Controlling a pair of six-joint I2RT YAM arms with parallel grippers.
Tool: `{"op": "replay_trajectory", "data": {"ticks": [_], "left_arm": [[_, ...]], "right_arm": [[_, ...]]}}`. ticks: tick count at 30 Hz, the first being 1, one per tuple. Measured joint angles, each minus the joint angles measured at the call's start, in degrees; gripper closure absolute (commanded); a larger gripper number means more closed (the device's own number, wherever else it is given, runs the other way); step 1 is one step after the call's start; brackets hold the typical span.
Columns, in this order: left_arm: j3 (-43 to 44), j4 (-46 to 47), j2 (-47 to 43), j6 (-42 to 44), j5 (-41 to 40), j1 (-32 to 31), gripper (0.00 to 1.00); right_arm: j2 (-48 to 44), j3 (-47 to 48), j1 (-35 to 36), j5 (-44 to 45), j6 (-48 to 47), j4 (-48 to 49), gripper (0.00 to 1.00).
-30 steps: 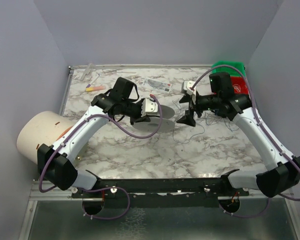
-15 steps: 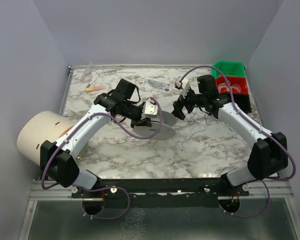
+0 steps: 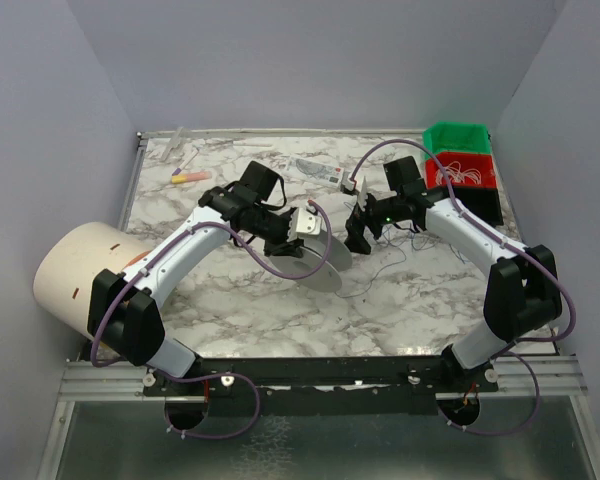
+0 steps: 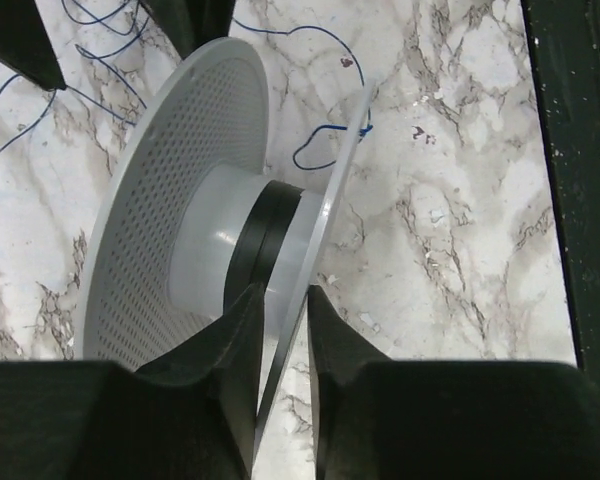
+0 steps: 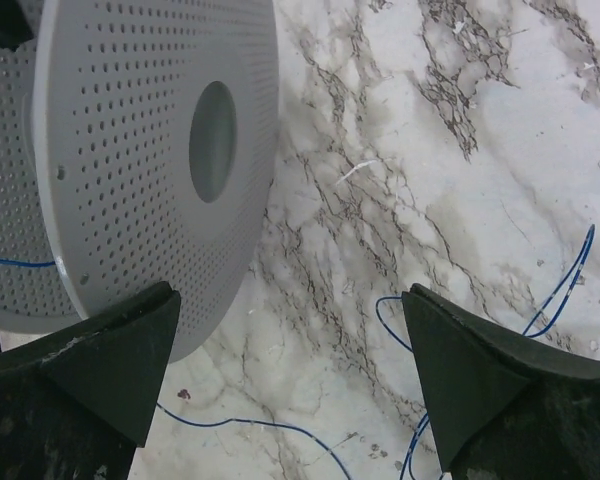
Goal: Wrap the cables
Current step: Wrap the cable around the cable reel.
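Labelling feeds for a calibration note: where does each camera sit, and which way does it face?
Top external: above and behind the bases, looking down at the table; both arms, left pincer and right pincer show.
Left wrist: on the left arm, looking along its fingers, which straddle the spool's flange.
Right wrist: on the right arm, facing the spool's perforated face between its wide-open fingers.
Shared: both wrist views show spool and blue cable.

A table (image 3: 230, 305) with a white, grey-veined marble top stands between 3 plain pale lilac walls (image 3: 310, 60). Along its near edge runs an aluminium rail (image 3: 95, 380), and below that lies a dull grey metal sheet (image 3: 320, 450). The light is even.
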Motion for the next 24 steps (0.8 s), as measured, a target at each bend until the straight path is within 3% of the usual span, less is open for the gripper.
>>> {"op": "replay_trajectory", "data": {"ticks": [2, 5, 7, 10, 12, 13, 24], "left_arm": [[-0.04, 0.87, 0.02, -0.11, -1.09, 0.02, 0.58], [-0.85, 3.69, -0.09, -0.68, -3.69, -0.09, 0.56], [-1.57, 5.46, -0.2, -1.25, -5.55, -0.09, 0.39], [-2.29, 8.13, -0.72, -2.69, -9.11, -0.09, 0.34], [-2.45, 9.97, -0.7, -3.56, -11.32, -0.09, 0.07], [-2.49, 10.58, -0.7, -3.93, -12.35, -0.07, 0.02], [-5.01, 18.62, -2.64, -10.32, -19.67, 0.13, 0.01]], "right_arm": [[0.0, 0.09, -0.07, -1.03, -0.9, -0.83, 0.0], [0.0, 0.22, -0.07, -3.17, -1.77, -2.82, 0.0], [0.0, 0.31, 0.0, -4.04, -2.25, -3.74, 0.0], [0.0, 0.31, 0.0, -5.18, -2.34, -4.35, 0.0], [0.0, 0.31, 0.11, -5.97, -2.27, -4.94, 0.0], [0.0, 0.31, 0.2, -6.25, -2.1, -5.09, 0.0], [-1.31, 0.26, 0.33, -7.82, 1.55, -4.5, 0.0]]}}
